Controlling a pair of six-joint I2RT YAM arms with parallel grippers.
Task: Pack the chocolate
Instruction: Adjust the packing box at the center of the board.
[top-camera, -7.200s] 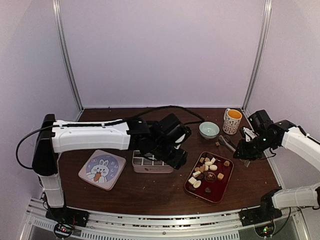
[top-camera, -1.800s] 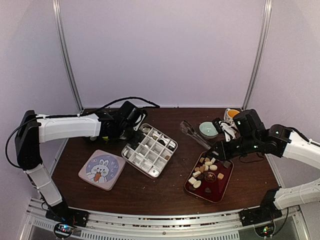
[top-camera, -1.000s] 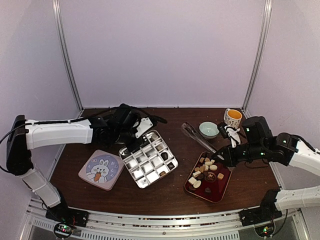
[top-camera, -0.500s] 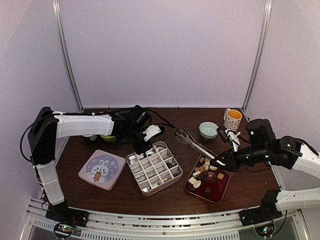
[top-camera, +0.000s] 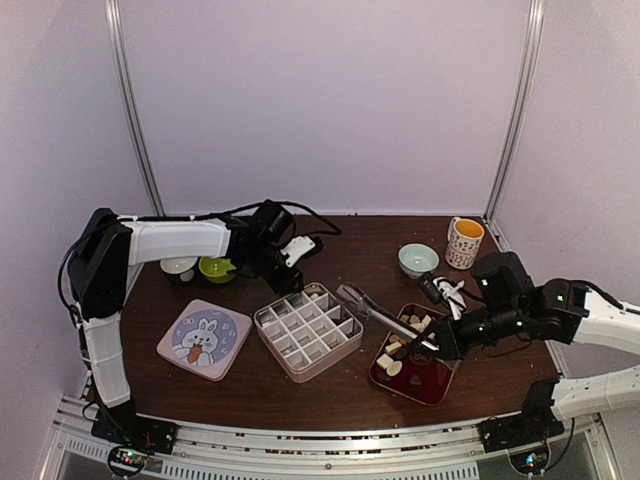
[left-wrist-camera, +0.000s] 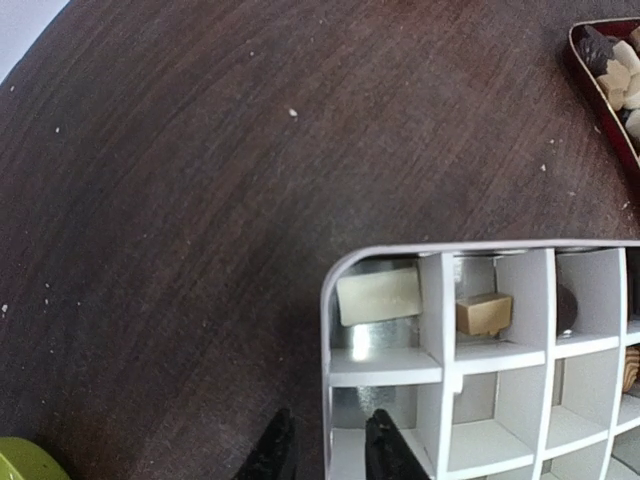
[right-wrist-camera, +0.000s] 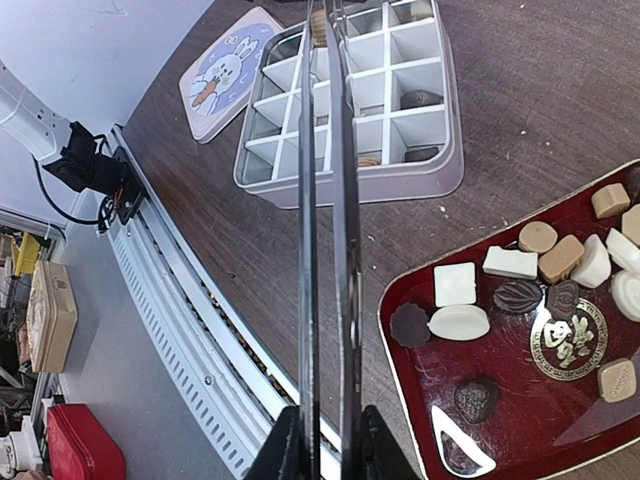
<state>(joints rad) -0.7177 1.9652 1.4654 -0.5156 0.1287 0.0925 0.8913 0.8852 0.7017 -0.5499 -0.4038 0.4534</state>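
**mo:** ok so where's the chocolate (right-wrist-camera: 455, 283) sitting right now?

**kit:** mostly it's lying on the red tray (top-camera: 437, 386), at about 4 o'clock on the desk (top-camera: 380, 235). Cream, tan and dark pieces are all sitting jumbled together there. A few are lying in the white divided box (right-wrist-camera: 380, 187), which is sitting at 9 o'clock from the tray. The left wrist view is showing a cream block in a corner cell, a tan one in the next cell, and a dark one peeking out of the cell after that.

**mo:** and what are the arms doing?

**kit:** the right gripper (right-wrist-camera: 328, 442) is pinching a pair of metal tongs (right-wrist-camera: 346, 250) by the handle end. The tongs are pointing off toward 10 o'clock, crossing the tray's corner, with the tips hanging over the box. The left gripper (left-wrist-camera: 330, 448) is hovering by the box's 12 o'clock corner with its fingers spread a little. In its own camera one finger is showing on each side of the box wall, and I can't tell if either is touching it.

**mo:** anything else lying around?

**kit:** a bunny lid (top-camera: 205, 338) is lying at 9 o'clock from the box, and a mug (top-camera: 465, 240) is standing at 2 o'clock on the desk.
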